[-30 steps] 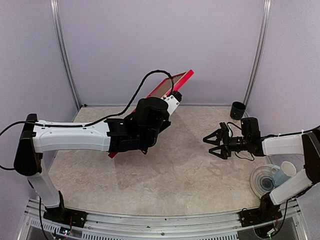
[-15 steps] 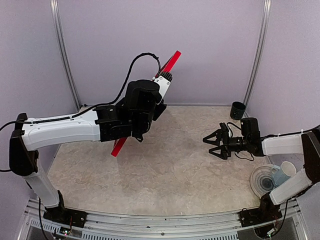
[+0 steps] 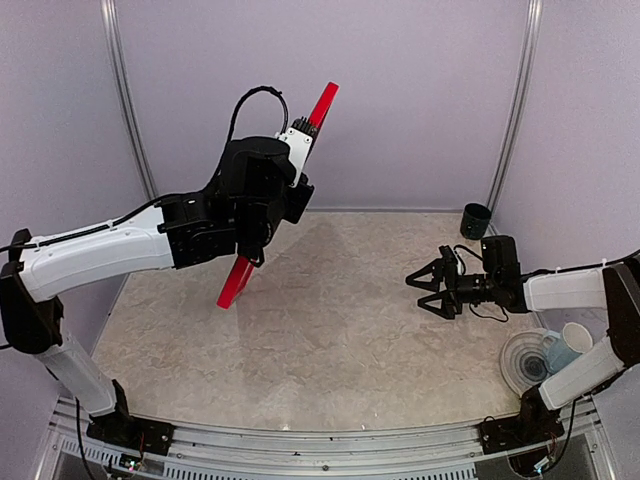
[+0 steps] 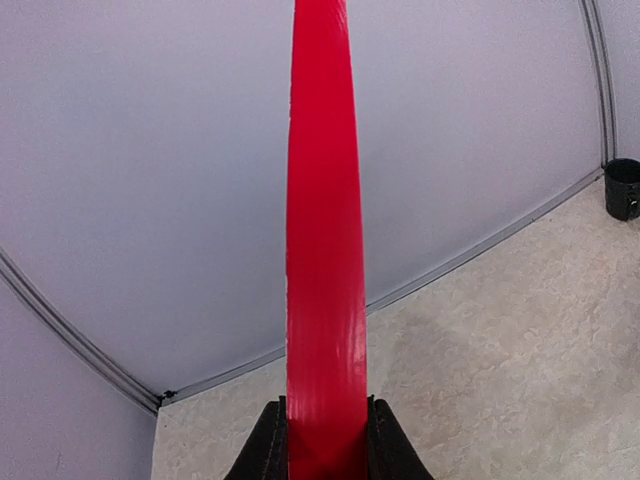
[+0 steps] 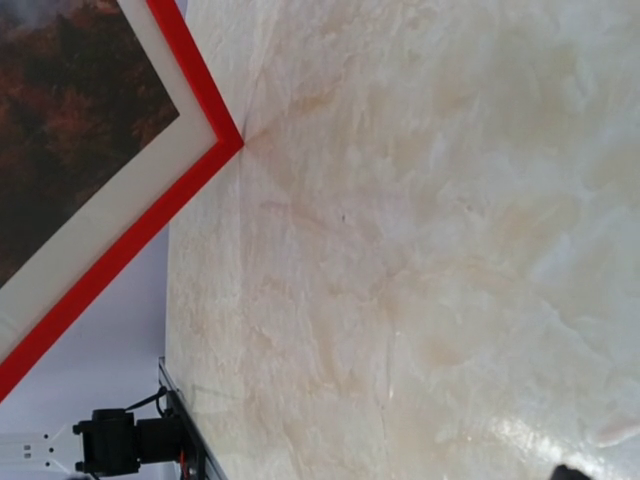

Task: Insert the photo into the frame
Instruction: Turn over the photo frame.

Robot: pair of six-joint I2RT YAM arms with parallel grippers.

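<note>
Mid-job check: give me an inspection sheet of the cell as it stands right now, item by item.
Surface: marbled beige tabletop, no spills seen.
Job's things: red frame held up off the table, tilted, edge-on to the top camera; photo sits inside it, seen from the right wrist.
Clutter: dark cup at the far right corner; clear dish holding cups at the near right.
Grippers: left gripper shut on the frame's edge; right gripper open, empty, above the table.
Cables: black cable loops above the left arm, no snag seen.
Surroundings: pale walls, metal posts.
</note>
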